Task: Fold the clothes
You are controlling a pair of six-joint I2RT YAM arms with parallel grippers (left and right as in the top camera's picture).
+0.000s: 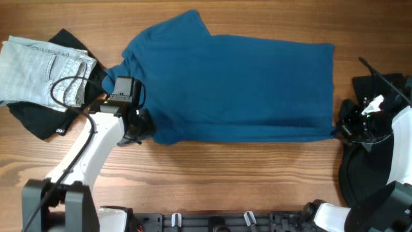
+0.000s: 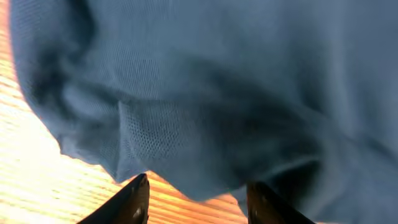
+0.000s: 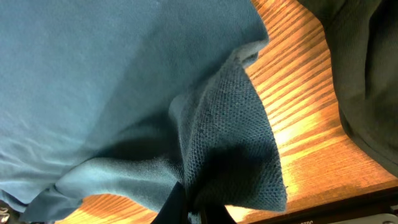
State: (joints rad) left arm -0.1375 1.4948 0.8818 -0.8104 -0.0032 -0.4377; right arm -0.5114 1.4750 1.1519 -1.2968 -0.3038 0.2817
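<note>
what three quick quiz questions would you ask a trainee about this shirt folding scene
1. True or false: the jeans lie on top of the blue shirt.
2. Fill in: at the shirt's near edge, the left gripper is ____ (open/shut).
3. Which one pinches a corner of the shirt? A. left gripper B. right gripper C. neither

Key:
1. False. They lie left of it, on a black garment.
2. open
3. B
</note>
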